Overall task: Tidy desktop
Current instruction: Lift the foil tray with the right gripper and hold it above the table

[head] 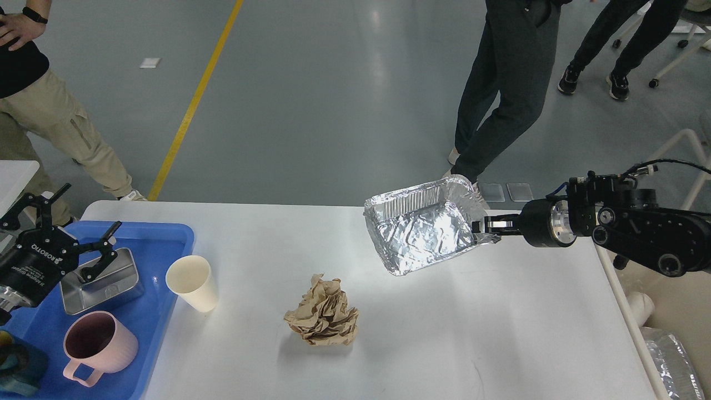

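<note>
- R gripper (489, 226), fingers clamped on the right rim of a crumpled silver foil tray (425, 230), holds it tilted above the white worktop (444, 333)'s far right.
- L gripper (83, 244), fingers apart, hovers over a blue plastic tray (161, 244).
- Crumpled brown paper ball (323, 319) lies mid-worktop, between both arms; L looks freer to take it.

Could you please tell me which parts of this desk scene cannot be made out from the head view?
- Dark object at the blue plastic tray's near left corner: cut off by the picture's edge.
- Silvery crumpled item right of the white desktop: cut off at the lower right corner.
- Crumpled foil tray's rim: partly hidden behind the right tool's fingertips.
</note>
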You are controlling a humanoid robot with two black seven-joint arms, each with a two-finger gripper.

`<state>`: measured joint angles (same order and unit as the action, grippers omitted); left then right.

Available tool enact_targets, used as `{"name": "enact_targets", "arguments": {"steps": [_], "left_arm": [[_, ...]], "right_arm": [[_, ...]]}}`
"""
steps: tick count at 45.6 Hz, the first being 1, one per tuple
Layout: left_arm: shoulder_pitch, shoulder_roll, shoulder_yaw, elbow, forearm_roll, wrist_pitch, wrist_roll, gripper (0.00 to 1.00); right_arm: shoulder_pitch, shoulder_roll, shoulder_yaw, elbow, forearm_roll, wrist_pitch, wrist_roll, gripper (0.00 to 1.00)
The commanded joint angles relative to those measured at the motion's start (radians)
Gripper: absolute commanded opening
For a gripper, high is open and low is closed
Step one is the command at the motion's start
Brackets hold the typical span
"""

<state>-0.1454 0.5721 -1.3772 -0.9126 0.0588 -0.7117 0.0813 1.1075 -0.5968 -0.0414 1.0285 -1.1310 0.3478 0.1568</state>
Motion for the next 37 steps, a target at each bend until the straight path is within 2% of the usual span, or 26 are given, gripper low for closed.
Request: {"name": "enact_targets", "arguments": {"steps": [1, 11, 17, 23, 26, 32, 37], "left_arm": [[0.001, -0.001, 0.0, 0.0, 0.009, 0.0, -0.002, 0.97], [0.003, 0.0, 0.001, -0.009, 0.012, 0.0, 0.0, 0.97], [0.004, 0.0, 0.004, -0.011, 0.012, 0.008, 0.002, 0.97], [0.006, 0.011, 0.006, -0.025, 0.013, 0.012, 0.003, 0.97], [0.006, 0.031, 0.013, -0.025, 0.032, 0.037, 0.003, 0.97], [0.004, 0.055, 0.018, -0.037, 0.052, 0.144, 0.008, 0.97], [0.01, 0.097, 0.029, -0.051, 0.053, 0.15, 0.009, 0.97]], "right_arm": [[0.009, 0.003, 0.0, 0.036, 0.03, 0.002, -0.08, 0.0], [0.012, 0.052, -0.003, 0.036, 0.059, 0.0, -0.089, 0.0], [0.009, 0.087, -0.005, 0.024, 0.059, -0.001, -0.126, 0.0], [0.002, 0.098, -0.003, 0.021, 0.059, -0.012, -0.126, 0.0], [-0.001, 0.098, -0.002, 0.019, 0.057, -0.013, -0.125, 0.0], [-0.006, 0.098, 0.002, 0.016, 0.056, -0.015, -0.123, 0.0], [-0.006, 0.1, 0.006, 0.01, 0.056, -0.015, -0.122, 0.0]]}}
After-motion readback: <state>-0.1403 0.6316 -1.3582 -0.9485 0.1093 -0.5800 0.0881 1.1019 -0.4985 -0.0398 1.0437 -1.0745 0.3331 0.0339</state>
